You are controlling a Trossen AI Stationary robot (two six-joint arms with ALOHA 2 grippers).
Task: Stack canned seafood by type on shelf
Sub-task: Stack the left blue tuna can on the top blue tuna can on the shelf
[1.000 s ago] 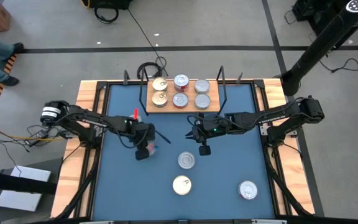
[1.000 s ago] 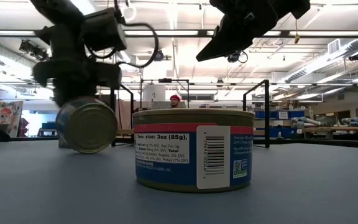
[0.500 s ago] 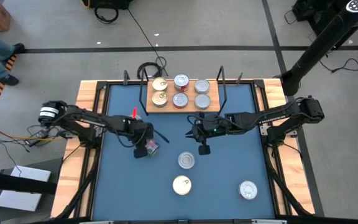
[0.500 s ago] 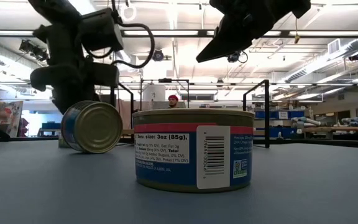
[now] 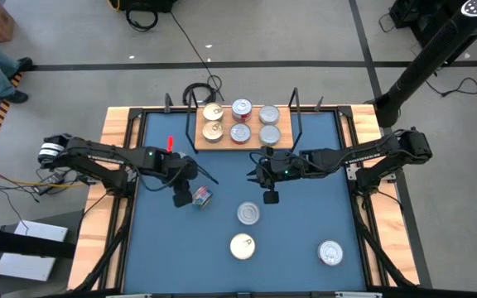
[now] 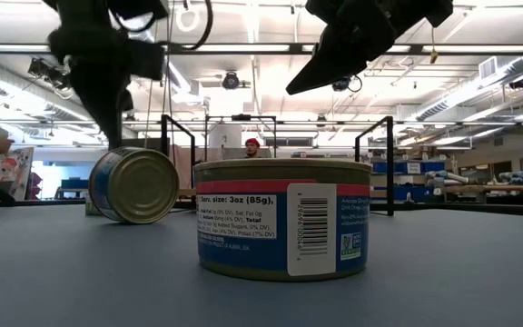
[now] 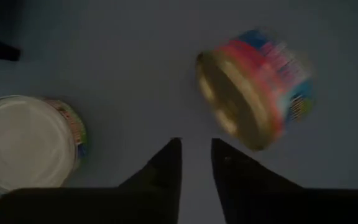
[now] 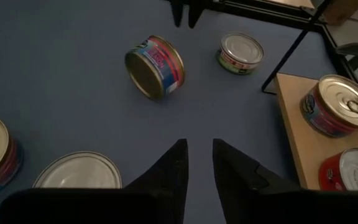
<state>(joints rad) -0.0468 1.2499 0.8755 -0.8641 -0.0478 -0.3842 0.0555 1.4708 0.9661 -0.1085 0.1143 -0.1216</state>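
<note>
- Nearest can (image 6: 283, 217), low view: label reads "Serv. size: 3oz (85g)"; nutrition panel, barcode, red band over blue. Brand not legible.
- Tipped can (image 5: 201, 197) lies on its side on the blue table (image 5: 305, 257), gold end facing the low camera (image 6: 134, 185). Left wrist view shows its red-and-blue label (image 7: 253, 90), blurred, unreadable.
- Left gripper (image 5: 181, 196) just beside the tipped can, not touching; fingers a narrow gap apart (image 7: 196, 163), holding nothing.
- Right gripper (image 5: 270, 196) over the table centre, above the upright silver-topped can (image 5: 248, 214); fingers slightly parted (image 8: 199, 163), empty.
- Shelf (image 5: 243, 124) at the far table edge, six cans on it in two rows.
- High view: gold-topped can (image 5: 242, 246) and silver-topped can (image 5: 330, 252) near the front edge.
- Right wrist view: pull tabs on shelf cans (image 8: 339, 104); another can (image 8: 240, 52) beyond the tipped one.
- Low view only: a person (image 6: 256, 146) far behind the table.
</note>
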